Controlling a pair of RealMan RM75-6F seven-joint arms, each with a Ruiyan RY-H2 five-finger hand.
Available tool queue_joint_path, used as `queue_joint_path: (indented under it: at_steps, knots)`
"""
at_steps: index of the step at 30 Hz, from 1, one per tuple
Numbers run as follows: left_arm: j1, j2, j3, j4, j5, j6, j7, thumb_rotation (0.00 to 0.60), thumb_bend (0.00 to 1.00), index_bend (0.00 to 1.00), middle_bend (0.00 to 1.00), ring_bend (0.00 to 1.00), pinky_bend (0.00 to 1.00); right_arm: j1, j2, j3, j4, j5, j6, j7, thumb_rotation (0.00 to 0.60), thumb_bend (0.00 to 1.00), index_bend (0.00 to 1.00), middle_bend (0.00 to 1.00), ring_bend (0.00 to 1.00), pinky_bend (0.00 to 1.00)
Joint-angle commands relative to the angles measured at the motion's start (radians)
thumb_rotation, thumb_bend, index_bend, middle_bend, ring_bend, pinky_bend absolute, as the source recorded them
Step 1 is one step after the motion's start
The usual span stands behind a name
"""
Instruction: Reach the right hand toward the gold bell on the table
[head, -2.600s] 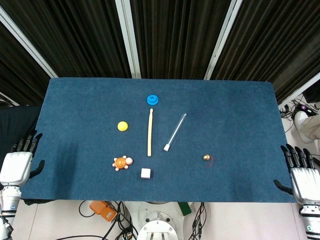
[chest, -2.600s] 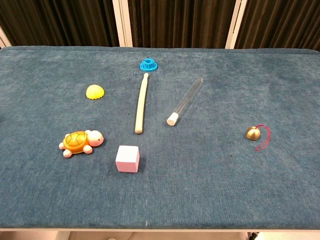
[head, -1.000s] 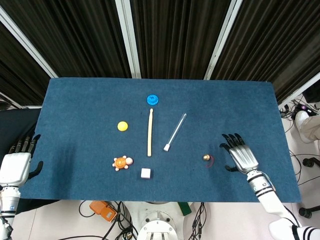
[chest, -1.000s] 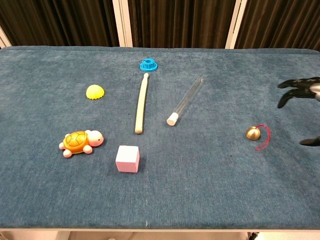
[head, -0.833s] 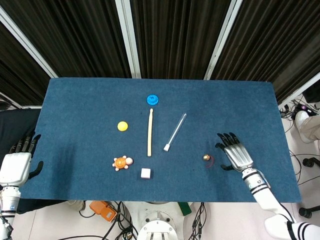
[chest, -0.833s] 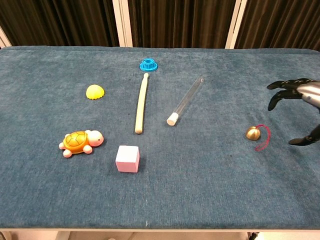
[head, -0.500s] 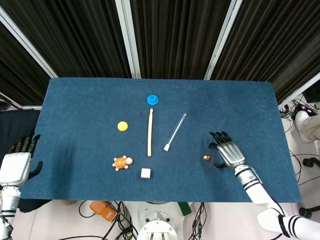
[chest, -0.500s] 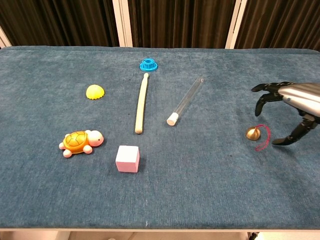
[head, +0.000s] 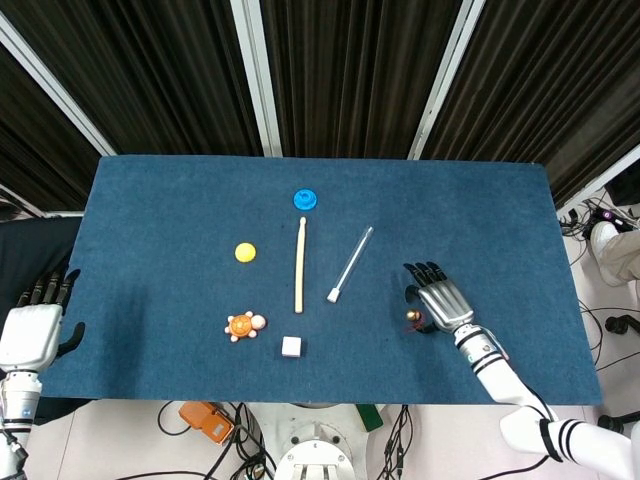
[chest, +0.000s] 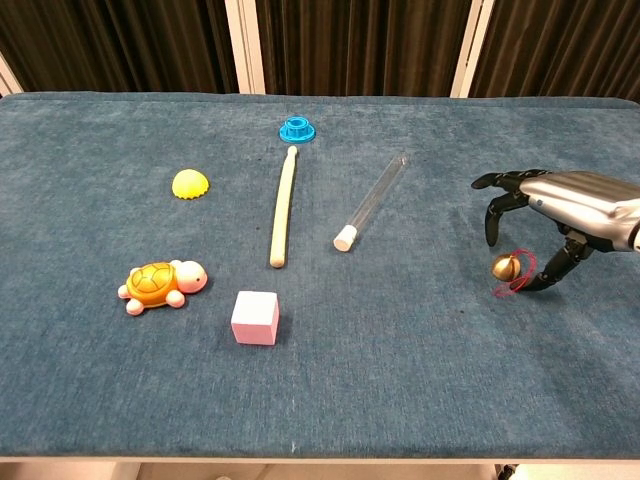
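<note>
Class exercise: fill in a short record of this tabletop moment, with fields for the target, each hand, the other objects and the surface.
target: gold bell with a red cord, lying on the table
right hand: right hand arched over the bell, fingers closing around it
left hand: left hand at the table's left edge, fingers apart, holding nothing
other objects: toy turtle, white cube, yellow dome, wooden stick, clear tube, blue ring
surface: blue cloth table
</note>
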Motion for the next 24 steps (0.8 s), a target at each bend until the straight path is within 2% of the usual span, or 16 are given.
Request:
queue_joint_path:
  at_steps: [1,15,20,24]
  knots:
    - [0.0,0.0,0.0,0.0,-0.001,0.001,0.0,0.6,0.35,0.0,0.0,0.03,0.17,0.004,-0.003,-0.004,0.004,0.0,-0.005,0.002,0.6,0.29,0.53,0.1,0.1,0.11]
    - [0.001,0.003,-0.004,-0.01,-0.018,-0.006,-0.012,0.6,0.35,0.0,0.0,0.03,0.17,0.013,0.019,-0.007,-0.012,-0.005,0.024,0.054,0.6,0.51,0.64,0.1,0.12,0.12]
    - [0.001,0.004,-0.003,-0.011,-0.018,-0.006,-0.011,0.6,0.35,0.0,0.0,0.03,0.17,0.029,0.065,0.029,-0.063,-0.005,0.053,0.066,0.6,0.53,0.65,0.1,0.12,0.12]
    - [0.002,0.005,-0.002,-0.014,-0.019,-0.004,-0.007,0.6,0.35,0.0,0.0,0.03,0.17,0.056,0.108,0.082,-0.119,0.003,0.076,0.034,0.6,0.53,0.65,0.1,0.12,0.12]
